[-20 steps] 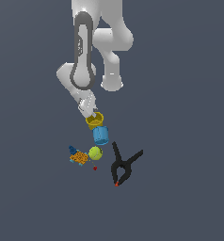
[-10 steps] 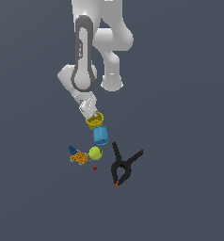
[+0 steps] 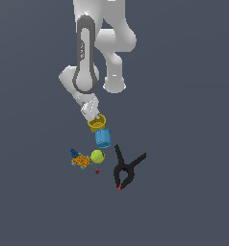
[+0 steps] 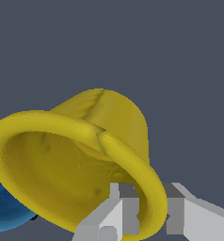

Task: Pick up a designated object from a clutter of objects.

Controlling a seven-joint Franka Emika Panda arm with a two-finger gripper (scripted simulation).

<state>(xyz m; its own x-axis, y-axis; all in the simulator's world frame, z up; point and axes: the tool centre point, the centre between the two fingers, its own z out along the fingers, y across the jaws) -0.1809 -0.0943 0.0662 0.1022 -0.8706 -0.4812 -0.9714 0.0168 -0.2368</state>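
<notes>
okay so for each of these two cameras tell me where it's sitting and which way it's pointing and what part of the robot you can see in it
Exterior view: off the arm, looking down from above at the whole clutter: yellow cup, light-blue cup, ball, black clamp, patterned piece. It shows the white arm and gripper.
Wrist view: on the wrist, close behind the fingers, facing into the yellow cup's open mouth; only the fingers show, straddling the rim.
Shared: the yellow cup, the light-blue cup's edge, and the gripper.

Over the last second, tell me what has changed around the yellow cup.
Almost nothing has moved. The tool stays at the yellow cup, its fingers straddling the rim. The blue cup, ball, black clamp and patterned piece lie as before.
</notes>
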